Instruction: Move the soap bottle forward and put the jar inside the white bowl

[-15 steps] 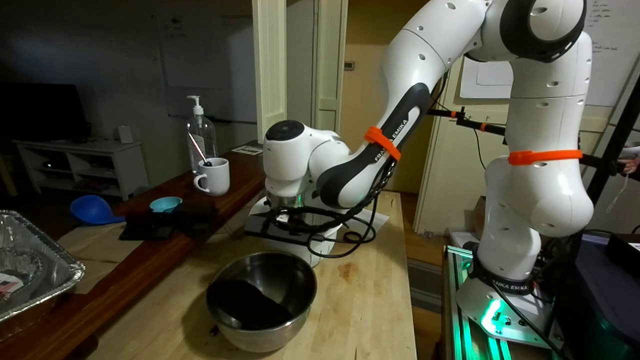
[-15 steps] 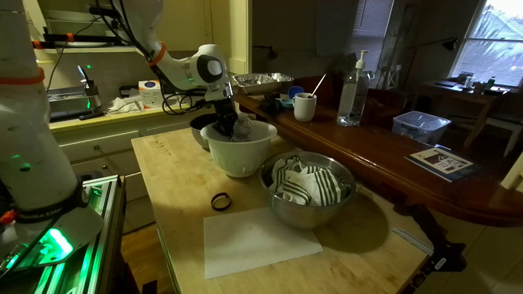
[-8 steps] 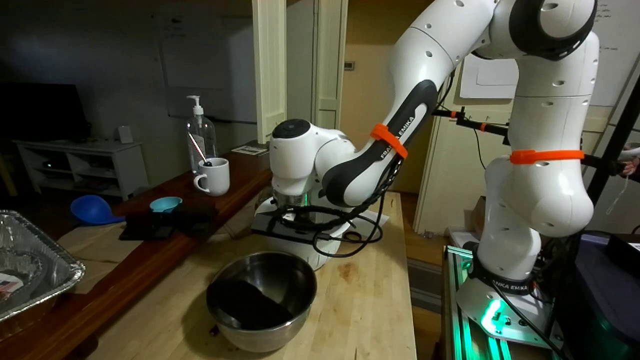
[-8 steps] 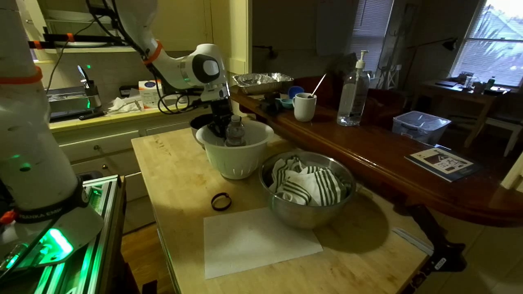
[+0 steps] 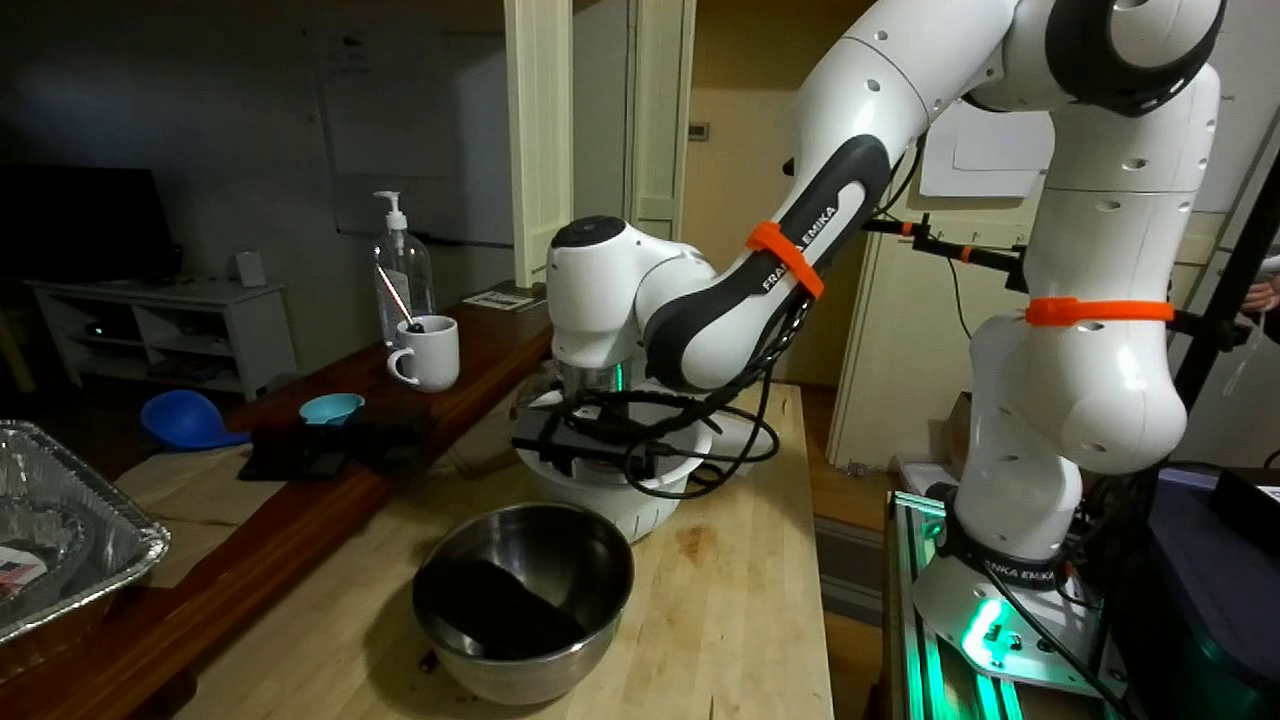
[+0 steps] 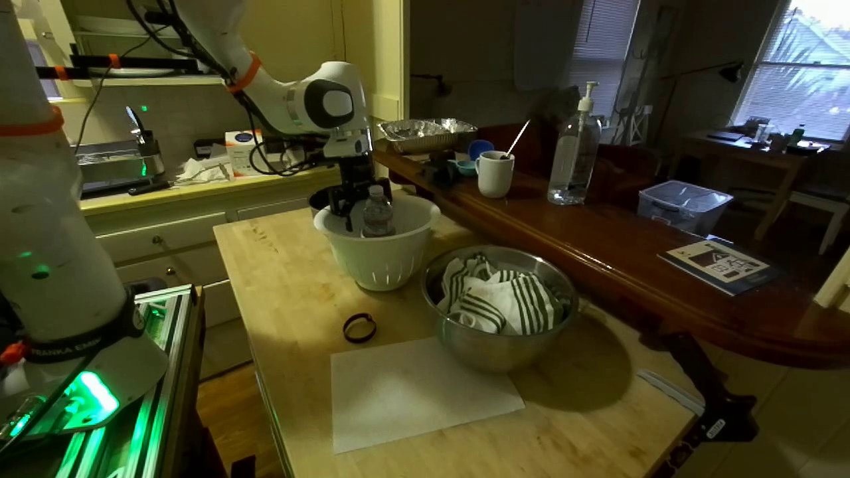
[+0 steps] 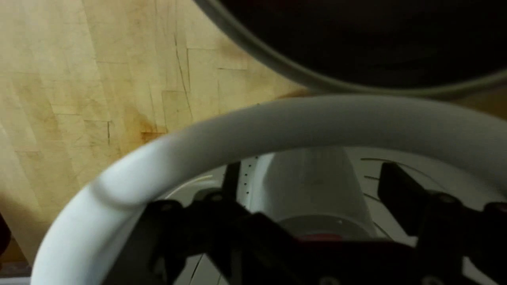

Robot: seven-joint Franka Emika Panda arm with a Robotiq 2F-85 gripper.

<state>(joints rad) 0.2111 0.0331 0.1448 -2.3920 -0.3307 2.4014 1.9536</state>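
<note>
Franka arm (image 5: 880, 90): black cables (image 5: 625, 430) loop low over the white slotted bowl (image 6: 382, 259); could snag its rim on a lift and drag it. Bowl itself: fingertips look to be inside the rim, so a sideways exit might shove or tip it. Dark-inside steel bowl (image 5: 540, 680), just beside, would catch the bump. Pump soap bottle (image 6: 572, 162): upright on the dark wood ledge (image 6: 631, 232); tall, likely topples if pushed high up. Moved forward or not, can't tell. Gripper (image 7: 311, 174): spread wide, gaps both sides of the jar in the wrist view, nothing held. White mug (image 6: 495, 174): near the soap bottle, a low reach could clip it. Clear capped jar (image 6: 377, 216): inside the white slotted bowl, looks upright, base hidden; a finger brushing it could tip it.
</note>
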